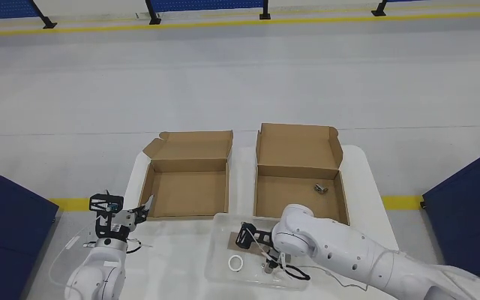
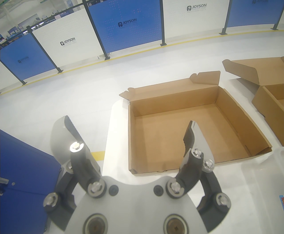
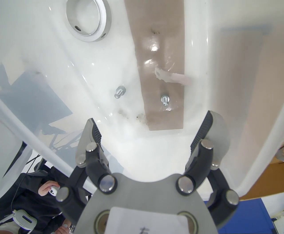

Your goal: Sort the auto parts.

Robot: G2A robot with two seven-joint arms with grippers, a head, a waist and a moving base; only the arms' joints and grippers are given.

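Pick step in hand. Right gripper (image 3: 150, 117) hung inside clear bin (image 1: 222, 225), jaws apart, holding nothing, just above stud (image 3: 164, 99); second stud (image 3: 119, 91) beside it, metal ring (image 3: 88, 20) farther off. Left gripper (image 2: 128, 121) spread wide near left box (image 2: 155, 137). One part (image 1: 321, 187) lay in right box (image 1: 300, 206). Next move, likely: lower, straddle one stud, close squarely.

Left box (image 1: 187, 193) and right box (image 1: 285, 196) stand behind the tray (image 1: 223, 247) holding a ring (image 1: 235, 262) and, seemingly, bolts (image 3: 120, 92)
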